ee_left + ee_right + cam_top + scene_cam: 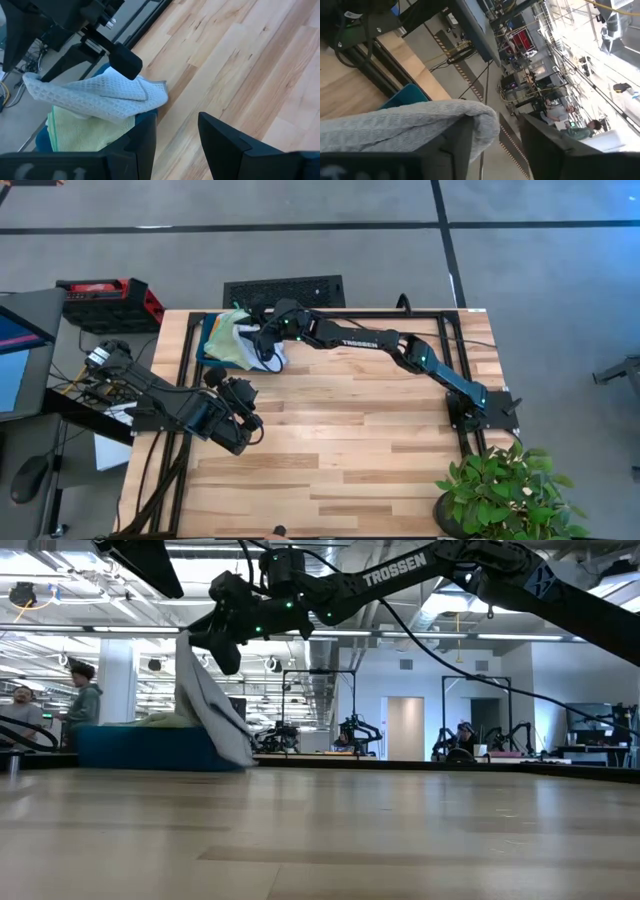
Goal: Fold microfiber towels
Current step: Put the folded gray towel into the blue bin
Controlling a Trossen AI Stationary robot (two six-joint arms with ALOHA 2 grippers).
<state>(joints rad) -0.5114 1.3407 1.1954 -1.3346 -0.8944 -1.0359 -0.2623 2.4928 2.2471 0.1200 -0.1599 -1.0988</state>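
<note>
At the table's far left stands a dark teal tray (204, 348) holding a light green towel (85, 131). A pale grey towel (207, 705) hangs from my right gripper (495, 145) above the tray. That gripper reaches level toward the table's left edge and is open. The towel lies over one of its fingers, and its lower end reaches down by the tray's right side (240, 758). My left gripper (177, 135) waits open above the table's left part, apart from the towels. My right gripper bears the grey towel on one finger (462, 140): a folded, rounded edge of the cloth (482, 122) is draped over that finger, and the other finger stands free of it. The fingers come level from the table's right. The towel hangs slack below them.
A black keyboard-like mat (284, 290) lies just beyond the table's far edge, and a red case (110, 302) sits off the far left corner. A potted plant (505, 490) stands at the near right corner. Bare wood (360, 440) fills the middle and near side.
</note>
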